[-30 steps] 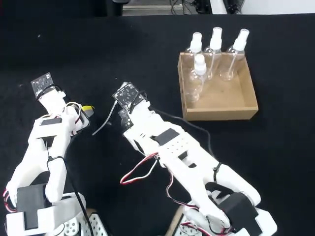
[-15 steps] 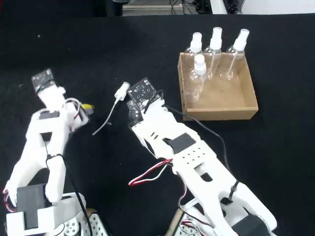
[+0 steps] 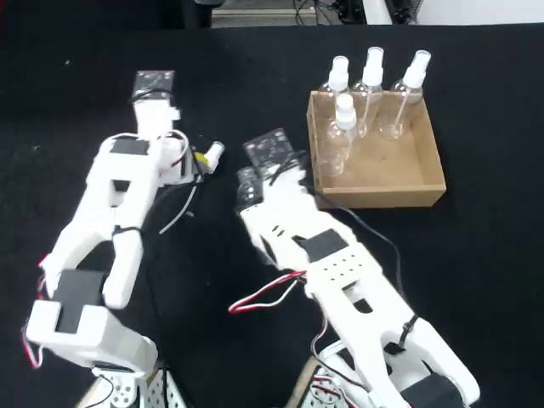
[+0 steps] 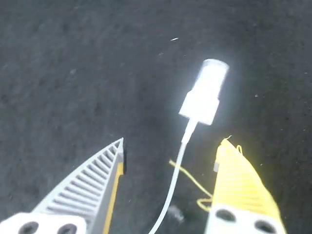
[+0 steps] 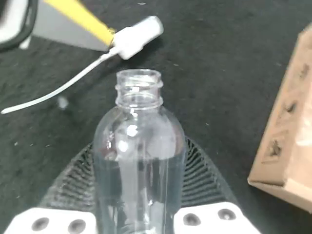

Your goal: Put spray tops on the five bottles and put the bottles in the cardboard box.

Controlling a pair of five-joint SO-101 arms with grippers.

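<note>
1. My left claw (image 4: 173,142) is wide open, low over the table (image 3: 476,280), gripping nothing.
2. The spray top (image 4: 202,97) lies on its side on the table. Its thin tube runs back between my two left fingers, and its white head is just past the tips. I cannot tell if either finger touches it.
3. My right claw (image 5: 140,151) is clamped on the clear bottle (image 5: 139,112), one finger on each side. The bottle has no top and its neck is open.
4. The bottle mouth sits near the spray top but apart from it.
5. The cardboard box (image 3: 374,200) is just beside my right claw. Four capped bottles (image 3: 337,136) are inside, at the far side.
</note>
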